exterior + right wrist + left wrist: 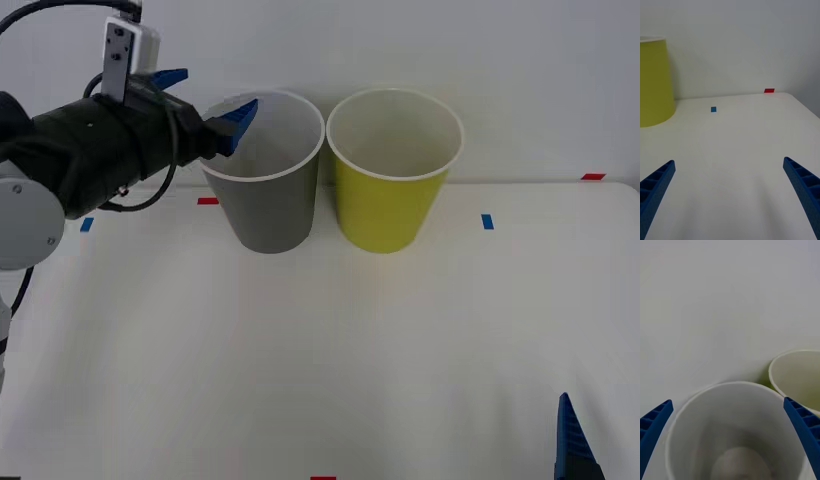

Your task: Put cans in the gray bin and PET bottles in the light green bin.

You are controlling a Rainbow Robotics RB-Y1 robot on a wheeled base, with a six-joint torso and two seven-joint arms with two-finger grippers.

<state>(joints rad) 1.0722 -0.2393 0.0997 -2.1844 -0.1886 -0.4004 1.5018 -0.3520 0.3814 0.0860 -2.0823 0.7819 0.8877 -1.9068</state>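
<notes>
L gripper (215, 112) hovers at gray bin's (268, 205) left rim, fingers wide w/ nothing held. No can visible inside. Green bin (390, 205) just right. R gripper (730, 198) parked near-right, wide.

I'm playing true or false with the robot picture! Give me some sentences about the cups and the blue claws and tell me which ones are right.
1. The left gripper is up by the gray bin's rim. True.
2. The left gripper squeezes a red can. False: its fingers are open with nothing between them.
3. The light green bin stands on the gray bin's right. True.
4. The bins lie tipped over. False: both stand upright on the table.
5. The right gripper is shut. False: it is open, low over the table.
</notes>
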